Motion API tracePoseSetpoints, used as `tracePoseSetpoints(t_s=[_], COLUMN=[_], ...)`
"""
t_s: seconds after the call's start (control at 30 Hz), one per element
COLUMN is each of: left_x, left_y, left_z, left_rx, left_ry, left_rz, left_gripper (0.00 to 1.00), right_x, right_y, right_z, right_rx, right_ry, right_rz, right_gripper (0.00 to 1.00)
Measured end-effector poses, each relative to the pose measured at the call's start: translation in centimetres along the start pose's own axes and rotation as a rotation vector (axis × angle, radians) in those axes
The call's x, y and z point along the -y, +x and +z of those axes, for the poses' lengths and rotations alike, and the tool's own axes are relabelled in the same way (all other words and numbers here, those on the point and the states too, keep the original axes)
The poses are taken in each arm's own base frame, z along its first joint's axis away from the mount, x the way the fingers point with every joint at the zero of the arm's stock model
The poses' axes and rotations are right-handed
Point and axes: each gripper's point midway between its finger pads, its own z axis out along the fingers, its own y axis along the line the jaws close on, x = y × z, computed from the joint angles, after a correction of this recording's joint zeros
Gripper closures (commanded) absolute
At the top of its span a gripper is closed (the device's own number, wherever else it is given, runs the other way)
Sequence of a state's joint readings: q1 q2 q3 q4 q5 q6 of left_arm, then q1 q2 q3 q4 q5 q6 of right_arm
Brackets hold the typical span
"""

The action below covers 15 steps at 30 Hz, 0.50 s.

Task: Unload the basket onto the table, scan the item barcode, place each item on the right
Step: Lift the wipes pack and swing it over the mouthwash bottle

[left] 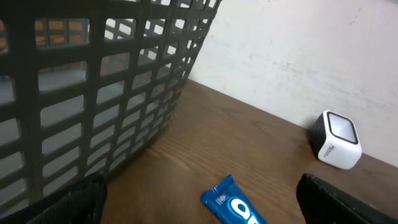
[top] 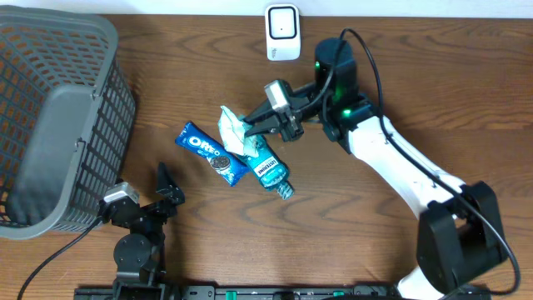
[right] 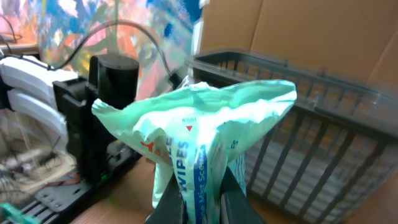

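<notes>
So the mint-green wipes pack point(top: 233, 129) is clamped between the fingers of the right gripper point(top: 252, 127) and held up over the middle of the table point(top: 375, 242). The white scanner point(top: 283, 32) is parked at the back edge, well apart from it. An Oreo pack point(top: 210, 154) and a Listerine bottle point(top: 271, 171) are laid just frontward of the wipes. The left gripper point(top: 166, 193) is spread wide, nothing in it, near the front edge beside the grey basket point(top: 117, 100).
</notes>
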State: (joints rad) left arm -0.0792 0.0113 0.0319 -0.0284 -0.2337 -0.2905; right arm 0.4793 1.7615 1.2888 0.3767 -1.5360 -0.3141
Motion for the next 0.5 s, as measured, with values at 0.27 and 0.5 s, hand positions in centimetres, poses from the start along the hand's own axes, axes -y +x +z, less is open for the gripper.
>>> tracePoseSetpoints(t_s=[0.27,0.5], left_x=[0.0,0.0], left_y=[0.0,0.0], left_z=[0.0,0.0], left_rx=[0.000,0.000], left_ry=[0.000,0.000], left_rz=[0.000,0.000], left_gripper=[0.02,0.02], right_x=[-1.4,0.0], right_y=[-5.9,-6.2], right_z=[1.5,1.7], right_rx=[0.026,0.052], right_ry=[-0.050,0.020], right_rz=[-0.061,0.770], right_gripper=[0.98,0.99])
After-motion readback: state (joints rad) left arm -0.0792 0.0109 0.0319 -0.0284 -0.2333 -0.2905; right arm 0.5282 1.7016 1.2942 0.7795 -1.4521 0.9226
